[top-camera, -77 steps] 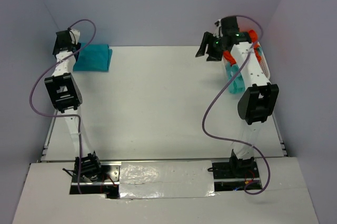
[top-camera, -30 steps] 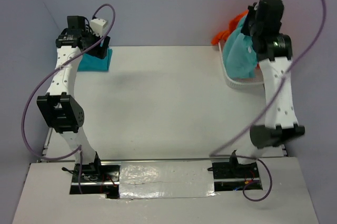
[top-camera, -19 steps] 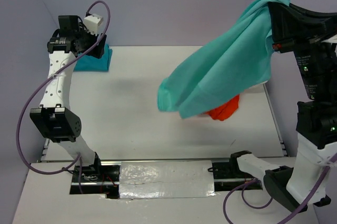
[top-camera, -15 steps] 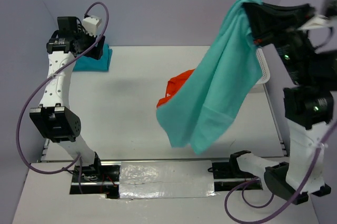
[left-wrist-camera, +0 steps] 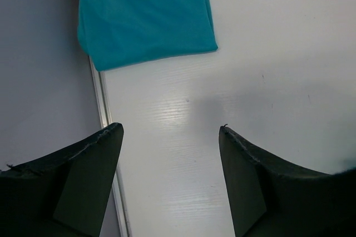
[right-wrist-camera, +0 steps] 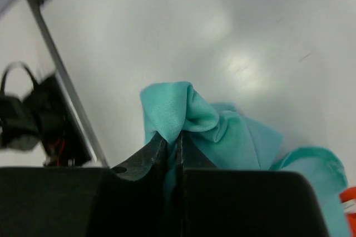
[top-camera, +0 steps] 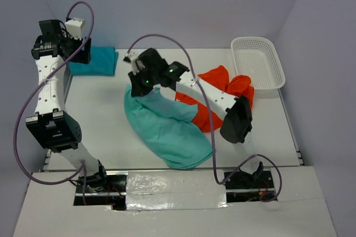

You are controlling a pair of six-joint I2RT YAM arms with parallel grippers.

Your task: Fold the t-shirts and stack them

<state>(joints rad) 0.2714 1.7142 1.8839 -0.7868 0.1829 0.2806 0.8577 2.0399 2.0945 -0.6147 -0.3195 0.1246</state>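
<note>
Left of white plastic mesh basket point(top-camera: 258, 64), crumpled mint-aqua cloth t-shirt point(top-camera: 172, 134) is pinched by closed right gripper point(right-wrist-camera: 177, 137). Bright orange cloth t-shirt point(top-camera: 219, 75) lies between. Folded teal cloth t-shirt point(top-camera: 99, 60) lies farthest off, by wide-open, empty left gripper point(left-wrist-camera: 169, 128). Mint-aqua one should be dragged flat before folding.

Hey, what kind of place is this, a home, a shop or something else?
Probably a robotics lab test cell, not a home: a white table boxed in by plain walls, with a left arm and a right arm bolted at its near edge, the right one holding a mint t-shirt.
</note>
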